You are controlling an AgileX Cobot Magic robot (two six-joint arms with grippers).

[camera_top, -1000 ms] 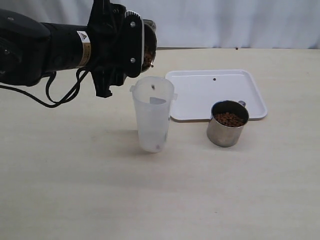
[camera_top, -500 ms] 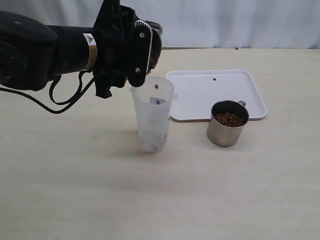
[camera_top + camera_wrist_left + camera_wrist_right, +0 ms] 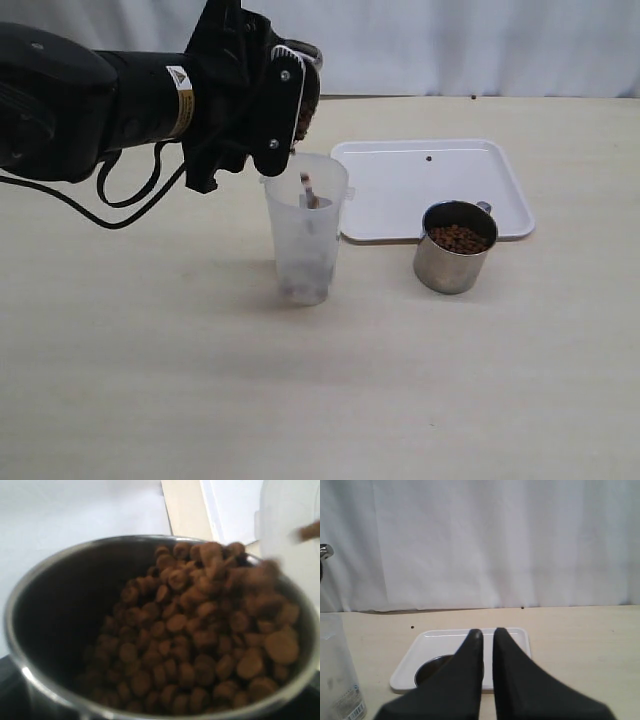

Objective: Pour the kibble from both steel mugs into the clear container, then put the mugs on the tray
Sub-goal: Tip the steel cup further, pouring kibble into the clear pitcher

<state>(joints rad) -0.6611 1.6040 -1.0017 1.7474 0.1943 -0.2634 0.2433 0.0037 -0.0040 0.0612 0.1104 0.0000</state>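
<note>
**A:** In the exterior view, what does the left gripper (image 3: 298, 100) have?

**B:** It pinches the first steel mug (image 3: 308, 92), tipped steeply over the clear container (image 3: 305, 245). A thin string of kibble (image 3: 309, 190) shows in the container's mouth, and some lies at its bottom.

**A:** Where does the container stand?

**B:** Upright on the bench (image 3: 150, 380), about midway across and nearer the far edge. The tray (image 3: 400, 185) lies just beside it, toward the right edge. The second steel mug (image 3: 455, 262) stands upright at the tray's near rim, close to the middle of that rim, with kibble inside. Whether it touches the rim I cannot tell.

**A:** And the left wrist camera?

**B:** The mouth of the first steel mug fills it. Kibble is heaped against the pouring lip and blurred there. The container's pale wall sits just past that lip, with the tray behind it.

**A:** The right wrist camera?

**B:** The right gripper (image 3: 487, 635) has its fingers pressed together on nothing, above the bench. Beyond them lies the tray. The second steel mug is partly hidden behind the fingers, and the container stands off to one side.
</note>
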